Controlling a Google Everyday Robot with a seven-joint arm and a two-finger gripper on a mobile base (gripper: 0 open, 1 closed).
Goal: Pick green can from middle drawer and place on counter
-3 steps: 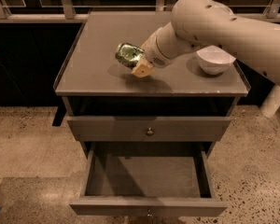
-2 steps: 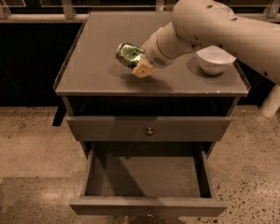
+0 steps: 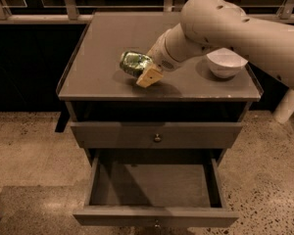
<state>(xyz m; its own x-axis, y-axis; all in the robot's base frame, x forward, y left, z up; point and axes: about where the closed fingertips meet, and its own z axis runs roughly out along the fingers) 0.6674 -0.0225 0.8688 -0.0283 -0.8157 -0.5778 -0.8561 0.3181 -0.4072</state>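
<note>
The green can [image 3: 134,63] lies tilted in my gripper [image 3: 142,71], low over the left middle of the counter [image 3: 103,43]. The gripper is opening around the can, and one tan finger [image 3: 150,76] shows under the can's right side. My arm reaches in from the upper right. The middle drawer [image 3: 152,215] is pulled open below and nothing shows on its visible floor. I cannot tell whether the can touches the counter.
A white bowl [image 3: 226,62] stands on the counter's right side, close behind my arm. The upper drawer front [image 3: 157,135] with its knob is shut. A dark railing runs behind the cabinet. A white post [image 3: 288,106] stands at the right on the speckled floor.
The gripper with the green can has opened. The drawers and the bowl have not moved.
</note>
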